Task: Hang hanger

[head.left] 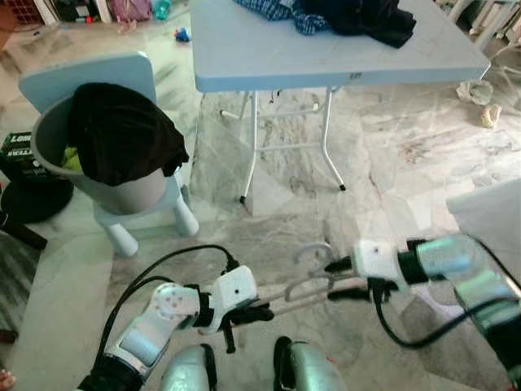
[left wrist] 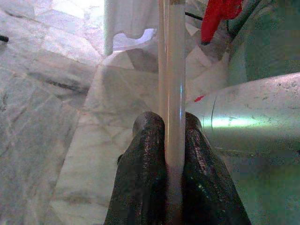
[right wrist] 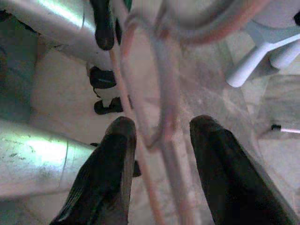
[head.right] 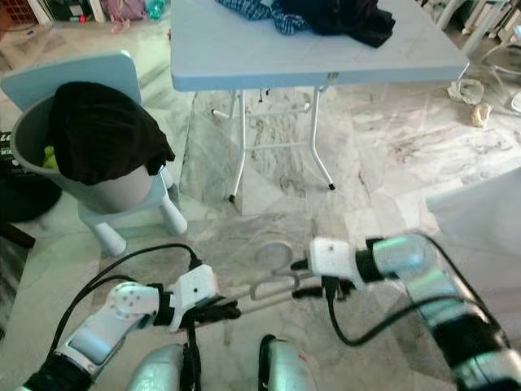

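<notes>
The left gripper is clamped tight on the bar of a pale hanger, held low over the marble floor in front of a folding table. The right gripper sits at the hanger's hooked end, fingers parted on either side of the wire, not closed on it.

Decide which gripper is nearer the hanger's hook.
Right. The right gripper sits open around the hanger just below its hook; the left gripper clamps the hanger's far end.
</notes>
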Tool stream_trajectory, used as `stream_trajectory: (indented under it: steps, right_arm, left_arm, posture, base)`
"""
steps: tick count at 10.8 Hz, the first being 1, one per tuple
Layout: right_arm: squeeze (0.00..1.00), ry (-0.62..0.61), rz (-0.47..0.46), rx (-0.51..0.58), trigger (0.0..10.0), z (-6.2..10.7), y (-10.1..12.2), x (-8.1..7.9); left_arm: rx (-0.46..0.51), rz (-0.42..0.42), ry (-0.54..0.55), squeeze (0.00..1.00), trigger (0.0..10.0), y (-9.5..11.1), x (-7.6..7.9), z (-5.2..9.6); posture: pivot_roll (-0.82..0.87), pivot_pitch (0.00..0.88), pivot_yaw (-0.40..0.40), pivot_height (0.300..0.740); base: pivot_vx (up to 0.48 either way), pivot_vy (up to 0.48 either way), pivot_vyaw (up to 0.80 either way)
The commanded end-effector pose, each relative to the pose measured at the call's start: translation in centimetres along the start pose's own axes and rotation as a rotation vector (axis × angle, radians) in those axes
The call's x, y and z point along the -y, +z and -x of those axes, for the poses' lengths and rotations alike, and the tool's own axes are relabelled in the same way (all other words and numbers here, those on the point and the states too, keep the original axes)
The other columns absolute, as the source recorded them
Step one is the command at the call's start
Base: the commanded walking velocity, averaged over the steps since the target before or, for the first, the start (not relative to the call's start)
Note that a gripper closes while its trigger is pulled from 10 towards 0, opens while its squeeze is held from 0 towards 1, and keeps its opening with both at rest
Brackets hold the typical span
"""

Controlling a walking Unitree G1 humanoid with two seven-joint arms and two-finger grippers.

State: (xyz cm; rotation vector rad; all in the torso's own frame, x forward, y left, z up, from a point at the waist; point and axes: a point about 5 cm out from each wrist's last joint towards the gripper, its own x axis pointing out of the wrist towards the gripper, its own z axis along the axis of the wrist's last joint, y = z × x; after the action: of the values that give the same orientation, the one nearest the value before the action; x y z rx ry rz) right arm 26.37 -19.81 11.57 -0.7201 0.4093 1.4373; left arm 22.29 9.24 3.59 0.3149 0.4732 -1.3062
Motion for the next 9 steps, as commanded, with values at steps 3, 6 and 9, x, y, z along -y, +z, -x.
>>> stream_trajectory:
  steps: [3,6,9]
  right_arm:
    - [0.0,0.019,0.075,-0.149,0.0,0.8,-1.6,0.7]
    - [0.0,0.088,0.141,-0.242,0.0,0.4,-2.3,1.1]
    - [0.0,0.098,0.178,-0.294,0.0,0.6,-2.7,2.0]
  left_arm:
    - [0.004,-0.011,-0.031,0.0,10.0,0.2,0.3,-0.4]
    - [-0.003,-0.022,-0.037,0.0,10.0,0.2,0.2,-0.5]
    - [-0.007,-0.016,-0.037,0.0,10.0,0.1,0.2,-0.6]
  posture:
    - [-0.01,0.174,-0.025,0.74]
    - [-0.01,0.175,-0.028,0.74]
    - [-0.01,0.173,-0.028,0.74]
  base:
    - [0.0,0.0,0.0]
    - [0.0,0.0,0.0]
    - [0.0,0.0,0.0]
